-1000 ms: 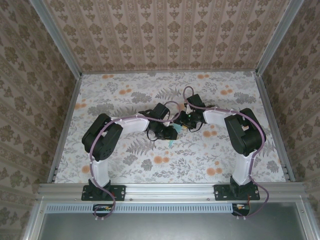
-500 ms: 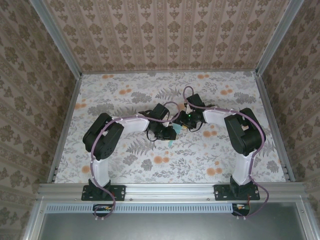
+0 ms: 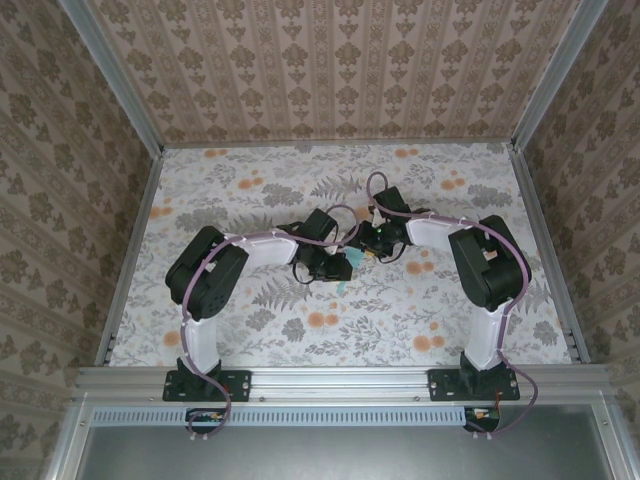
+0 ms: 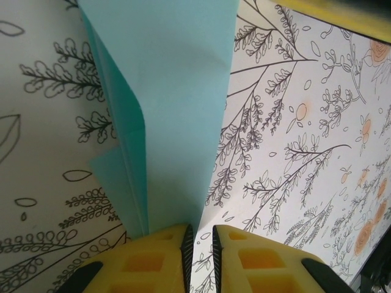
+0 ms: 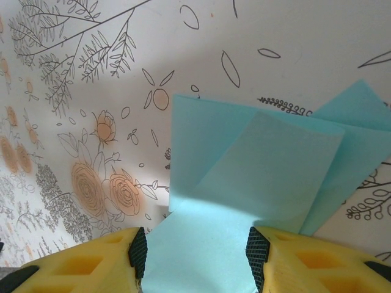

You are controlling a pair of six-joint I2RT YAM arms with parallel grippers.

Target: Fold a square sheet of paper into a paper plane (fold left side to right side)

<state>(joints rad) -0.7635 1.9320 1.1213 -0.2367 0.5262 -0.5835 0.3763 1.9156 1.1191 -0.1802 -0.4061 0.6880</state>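
- Two arms bend inward over the middle of the table [image 3: 450, 190]. The left arm [image 3: 215, 275] and the right arm [image 3: 488, 265] come almost nose to nose there.
- Beneath the two wrists, a sliver of the light-turquoise sheet of paper [image 3: 343, 287] peeks out near the middle of the table.
- From the left wrist, the sheet of paper [image 4: 177, 110] is partly folded. One flap lifts off the table along a crease, and the narrow end runs right up to the left jaws.
- The left jaws stand almost together, with a thin slit between them and the table's leaf pattern showing through it. They do not pinch the paper yet.
- From the right wrist, the right jaws are spread apart and clamp nothing. The sheet of paper [image 5: 256, 165] lies on the table between them in overlapping layers.
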